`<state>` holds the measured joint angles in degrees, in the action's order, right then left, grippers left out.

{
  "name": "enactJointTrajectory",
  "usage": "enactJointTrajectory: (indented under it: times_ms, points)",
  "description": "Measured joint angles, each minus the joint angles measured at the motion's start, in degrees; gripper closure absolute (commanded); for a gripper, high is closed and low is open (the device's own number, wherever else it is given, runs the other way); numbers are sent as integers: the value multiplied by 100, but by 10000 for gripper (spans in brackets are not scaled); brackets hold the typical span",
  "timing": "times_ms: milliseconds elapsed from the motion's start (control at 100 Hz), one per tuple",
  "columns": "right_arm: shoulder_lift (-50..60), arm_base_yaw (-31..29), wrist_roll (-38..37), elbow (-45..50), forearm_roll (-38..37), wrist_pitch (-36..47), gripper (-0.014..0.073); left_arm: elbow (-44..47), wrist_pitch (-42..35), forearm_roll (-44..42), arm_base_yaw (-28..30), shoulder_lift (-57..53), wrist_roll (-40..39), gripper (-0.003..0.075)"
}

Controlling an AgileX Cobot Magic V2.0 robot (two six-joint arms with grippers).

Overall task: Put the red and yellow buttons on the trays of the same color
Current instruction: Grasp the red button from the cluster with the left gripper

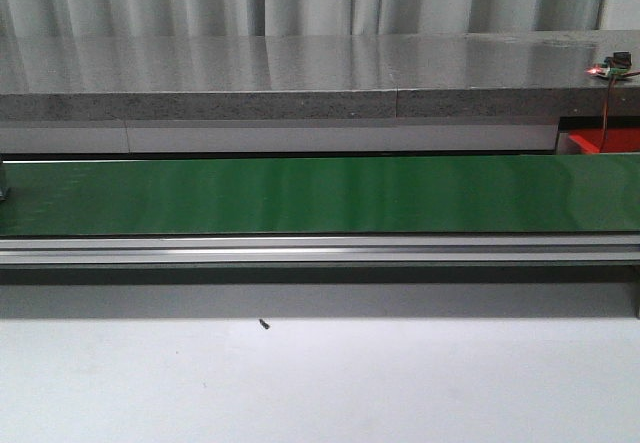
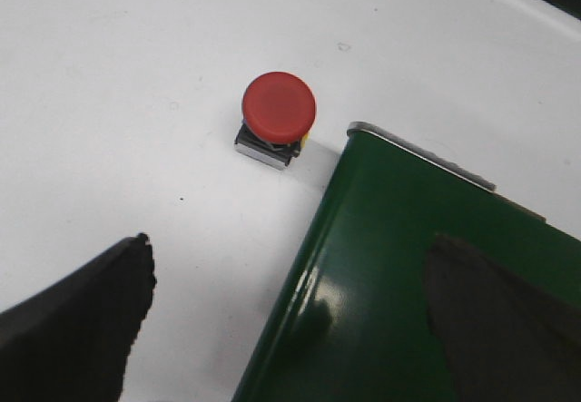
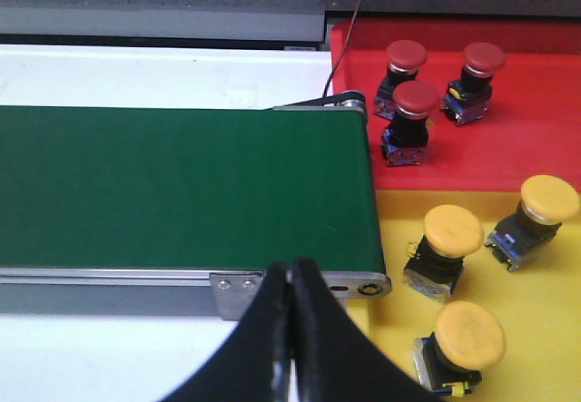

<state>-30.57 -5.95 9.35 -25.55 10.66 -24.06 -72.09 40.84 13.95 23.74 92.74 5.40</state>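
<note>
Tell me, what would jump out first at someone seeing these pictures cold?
The long green belt crossing the whole front view. At its end, in the right wrist view, lie a red tray with three red buttons and a yellow tray right beside it with three yellow buttons. In the left wrist view, a lone red button stands upright on the white table, beside the belt's corner, not touching it.

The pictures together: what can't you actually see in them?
- Front view: red tray mostly hidden behind the green belt; its buttons and both arms are out of frame.
- Left wrist view: red button hides part of its own base; left claw cut off by the bottom edge.
- Right wrist view: yellow tray cut off by the frame edge.
</note>
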Motion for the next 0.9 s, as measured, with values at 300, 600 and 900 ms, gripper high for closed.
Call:
enactJointTrajectory:
  times_ms: [300,600,900]
  points:
    - [0,0,0,0,0,0,711,-654,37,23,58,966,-246,153]
    - [0,0,0,0,8,0,711,-1612,381,250,58,2051,-290,153]
    - [0,0,0,0,8,9,711,-2141,469,308,58,2670,-390,156]
